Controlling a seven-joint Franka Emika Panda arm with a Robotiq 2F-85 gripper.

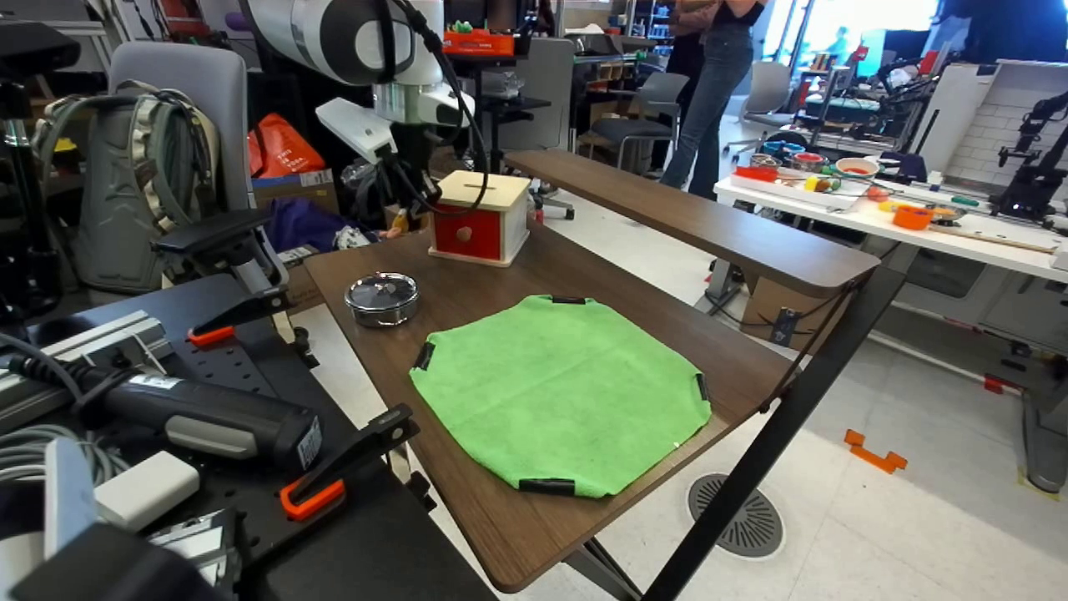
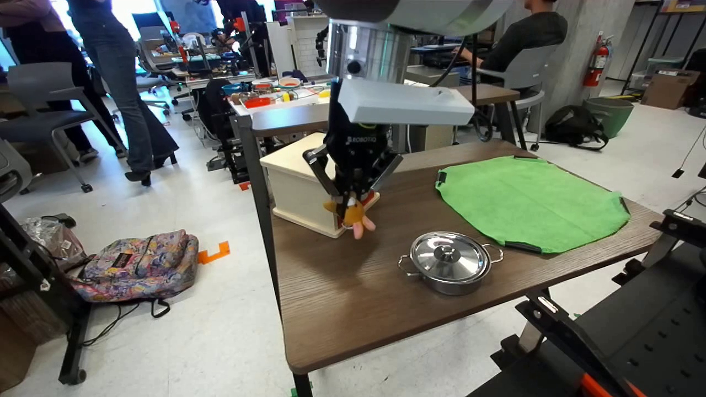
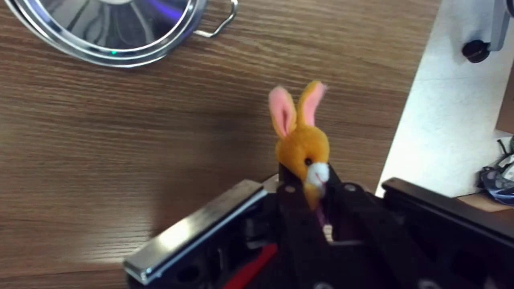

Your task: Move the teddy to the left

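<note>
Nearest in an exterior view, a black handheld device [image 1: 221, 417] has a printed label [image 1: 310, 442] at its end, too small to read. Beyond it, on the wooden counter [image 2: 342, 325], a lidded metal pot [image 2: 449, 259] stands near a green cloth [image 2: 535, 201] with dark strips [image 2: 523, 246] at its edges.

Past the pot, held above the counter, is the teddy [image 3: 303, 146], a small orange-brown rabbit with pink inner ears. The fingers [image 3: 297, 208] of the gripper [image 2: 353, 201] pinch it, its ears pointing down. White lettering on the gripper's black body reads "ROBOTIQ". The arm [image 2: 367, 55] hangs over the counter, its last section upright and the fingers aimed straight down, a pale housing [image 2: 405, 102] fixed at the wrist.

Behind the teddy stands the cream-lidded box [image 1: 480, 221], its red front bearing a round knob. Farther back, an orange-red bag [image 1: 288, 146] carries pale lettering too blurred to make out, and a patterned backpack [image 2: 140, 267] shows a dark patch whose writing cannot be read. A red fire extinguisher [image 2: 597, 66] hangs by a concrete pillar [image 2: 573, 49], its label illegible.
</note>
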